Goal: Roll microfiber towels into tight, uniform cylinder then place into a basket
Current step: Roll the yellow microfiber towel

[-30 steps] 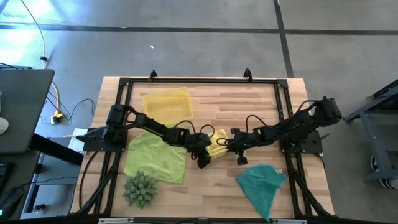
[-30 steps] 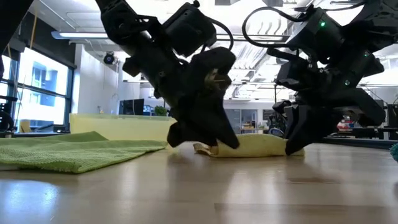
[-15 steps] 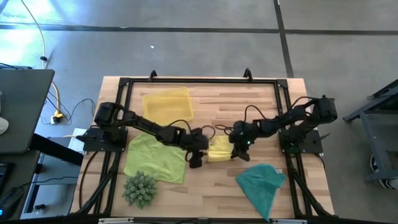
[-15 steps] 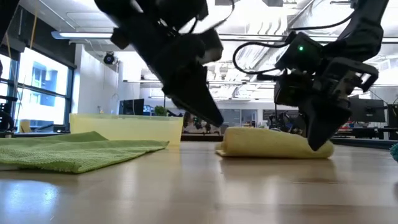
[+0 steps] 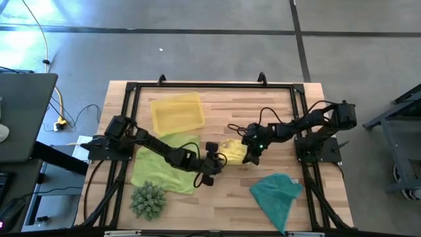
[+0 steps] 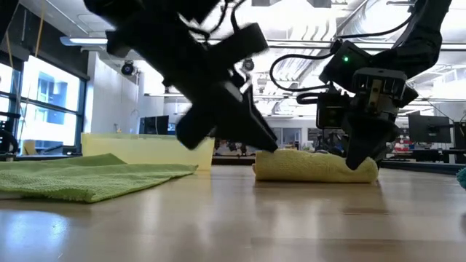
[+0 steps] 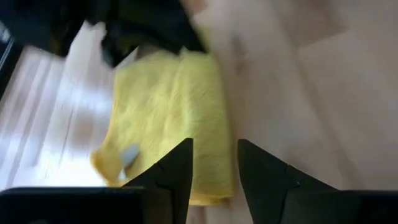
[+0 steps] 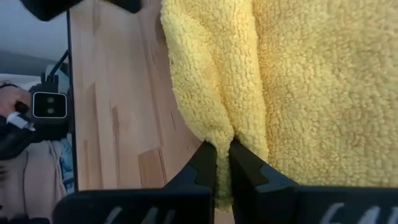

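R gripper (image 8: 222,163) is clenched on a fold of the yellow towel (image 5: 233,151) roll, mid-table. L gripper (image 7: 213,167), jaws apart, sits just beside the roll's other end w/ nothing held. Judgement: keep the pinch low and taut so the roll stays tight; basket (image 5: 176,112) is well beyond.

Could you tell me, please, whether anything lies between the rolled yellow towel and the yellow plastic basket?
Nothing visible: bare wooden tabletop separates the rolled bright yellow microfiber towel from the translucent yellow plastic basket. The flat lime green towel lies off to the side.
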